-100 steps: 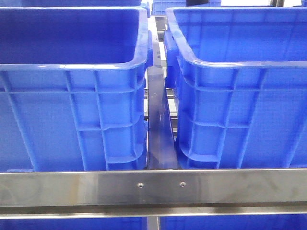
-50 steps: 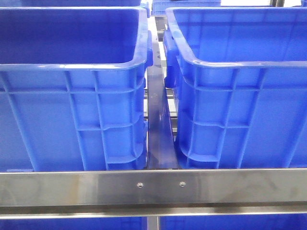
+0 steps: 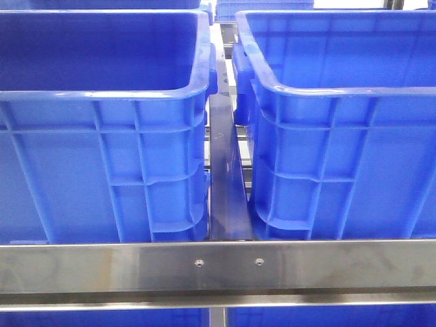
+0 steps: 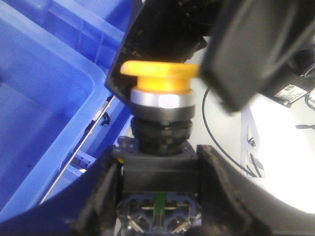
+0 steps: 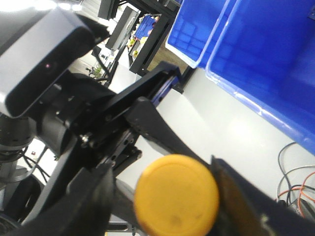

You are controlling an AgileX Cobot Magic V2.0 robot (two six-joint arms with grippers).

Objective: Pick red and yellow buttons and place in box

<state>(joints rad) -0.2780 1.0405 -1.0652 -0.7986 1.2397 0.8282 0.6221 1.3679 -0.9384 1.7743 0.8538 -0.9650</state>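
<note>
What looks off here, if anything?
Both arms are at one yellow button. Its black body sits clamped in the left gripper, while the right gripper brackets its cap; whether the right one touches it is unclear. No red button shows. The front view shows the blue crates but neither arm.

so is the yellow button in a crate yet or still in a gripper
Still held, not in a crate. The left wrist view shows the yellow button clamped between the left gripper fingers, beside the blue crate.
</note>
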